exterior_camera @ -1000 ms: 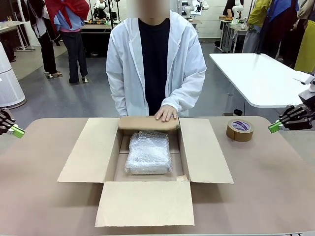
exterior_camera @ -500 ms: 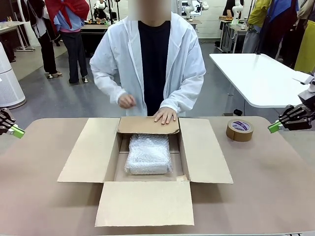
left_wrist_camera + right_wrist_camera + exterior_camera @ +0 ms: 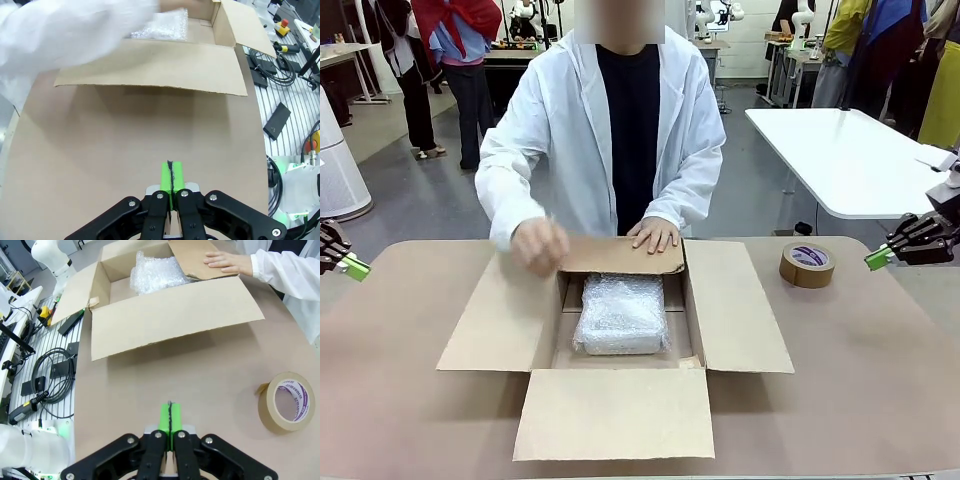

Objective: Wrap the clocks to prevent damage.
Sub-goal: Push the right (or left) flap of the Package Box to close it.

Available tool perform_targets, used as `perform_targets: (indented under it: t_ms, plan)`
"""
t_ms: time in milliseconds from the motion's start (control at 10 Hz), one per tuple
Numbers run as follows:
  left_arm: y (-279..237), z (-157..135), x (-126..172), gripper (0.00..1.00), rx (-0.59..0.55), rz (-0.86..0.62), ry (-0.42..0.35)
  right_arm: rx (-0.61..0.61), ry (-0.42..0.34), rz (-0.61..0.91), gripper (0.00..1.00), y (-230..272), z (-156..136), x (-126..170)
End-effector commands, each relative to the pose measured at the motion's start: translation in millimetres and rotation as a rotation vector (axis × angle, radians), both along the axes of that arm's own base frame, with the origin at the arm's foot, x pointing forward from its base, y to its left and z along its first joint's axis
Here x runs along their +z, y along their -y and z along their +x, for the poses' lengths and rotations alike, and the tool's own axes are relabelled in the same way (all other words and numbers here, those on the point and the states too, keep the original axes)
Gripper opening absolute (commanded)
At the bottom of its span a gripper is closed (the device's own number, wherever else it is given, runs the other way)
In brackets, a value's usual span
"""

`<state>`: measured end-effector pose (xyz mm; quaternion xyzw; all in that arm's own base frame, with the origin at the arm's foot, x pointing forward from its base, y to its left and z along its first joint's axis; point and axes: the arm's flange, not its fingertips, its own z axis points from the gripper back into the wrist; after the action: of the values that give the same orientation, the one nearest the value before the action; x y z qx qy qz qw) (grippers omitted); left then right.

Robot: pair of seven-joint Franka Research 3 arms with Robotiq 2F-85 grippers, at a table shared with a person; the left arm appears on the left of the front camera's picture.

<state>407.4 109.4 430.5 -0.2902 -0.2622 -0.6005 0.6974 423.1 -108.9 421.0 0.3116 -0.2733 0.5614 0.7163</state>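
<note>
The clocks [image 3: 621, 314] lie as one blocky bubble-wrapped bundle inside the open cardboard box [image 3: 740, 315] at the table's middle; the bundle [image 3: 154, 271] also appears in the right wrist view and, partly behind a blurred white sleeve, the bundle [image 3: 165, 27] in the left wrist view. One of the person's hands [image 3: 656, 232] presses the far flap down; the other hand [image 3: 538, 245] hovers blurred over the box's left far corner. My left gripper [image 3: 354, 267] is shut and empty at the table's left edge. My right gripper [image 3: 876, 258] is shut and empty at the right edge.
A brown tape roll [image 3: 807, 264] lies on the table right of the box, near my right gripper, and the roll [image 3: 287, 401] sits close in the right wrist view. The box flaps spread flat to the left, right and front; the far flap is folded in. A white table [image 3: 840, 150] stands behind on the right.
The person's arm on the picture's left has come up and swung down toward the box's left far corner. The other hand stays on the far flap. Both grippers are still.
</note>
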Motion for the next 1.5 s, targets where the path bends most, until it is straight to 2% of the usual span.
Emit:
perform_targets:
  t_ms: [0, 1400]
  plan:
    - [-0.4, 0.3, 1.2, 0.01, -0.001, -0.008, 0.006, 0.009, -0.003, -0.001, 0.01, 1.0, -0.8, -1.5]
    - [-0.4, 0.3, 1.2, 0.01, -0.001, -0.008, 0.006, 0.009, -0.003, -0.001, 0.01, 1.0, -0.8, -1.5]
